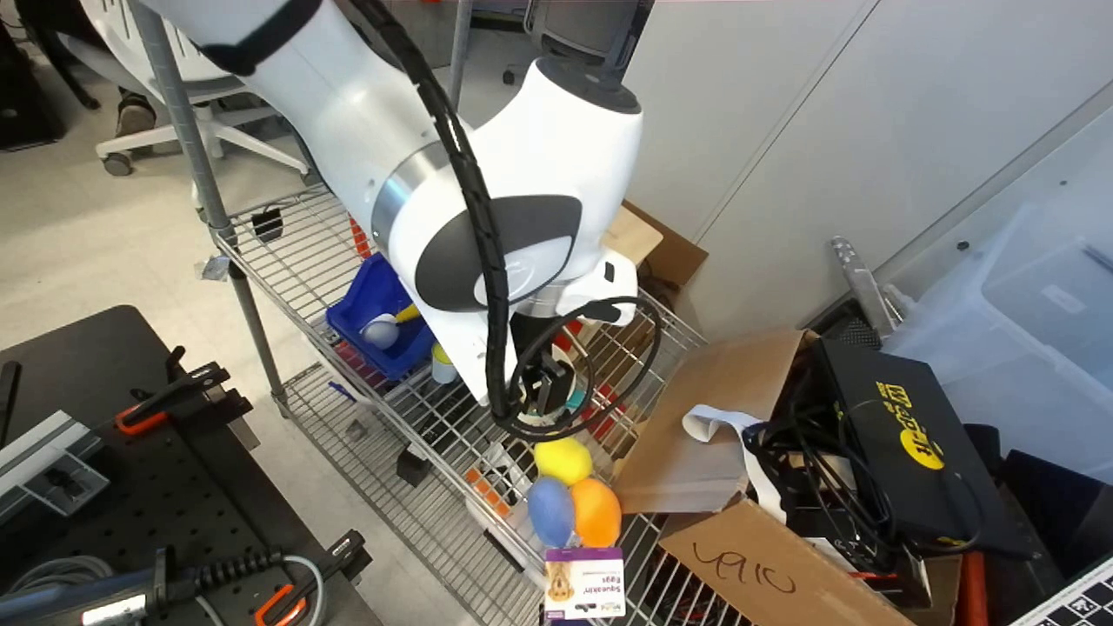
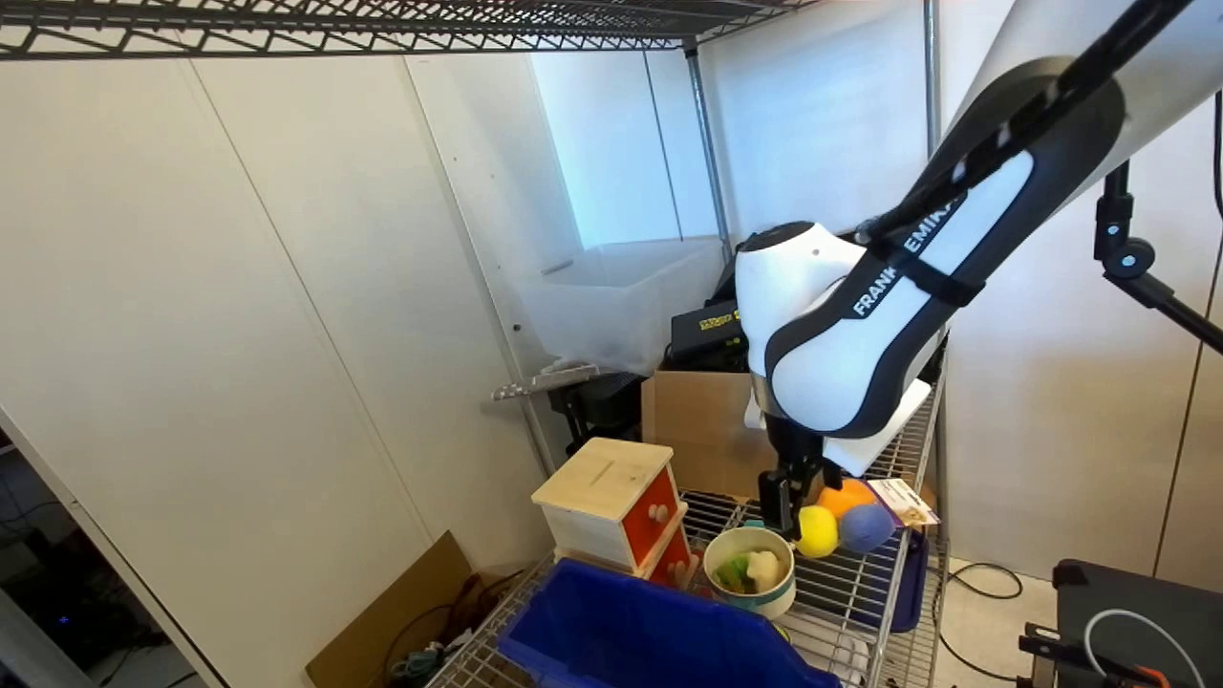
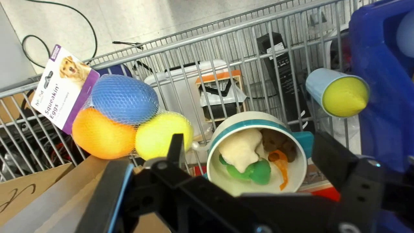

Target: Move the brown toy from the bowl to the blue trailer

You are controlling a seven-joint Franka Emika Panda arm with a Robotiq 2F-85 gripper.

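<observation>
Wire shelving [image 1: 296,236] carries the bowl [image 3: 223,181]; below the spread hand [image 3: 249,144], the brown toy [image 3: 275,140] lies in its half nearer the blue trailer [image 3: 375,136]

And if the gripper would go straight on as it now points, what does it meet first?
Probably the bowl, which the wrist view shows between the open fingers. Depth is unclear, though; one finger might brush the yellow egg first.

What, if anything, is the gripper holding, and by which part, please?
Nothing is held: the gripper stands open, and the brown toy lies in the bowl.
</observation>
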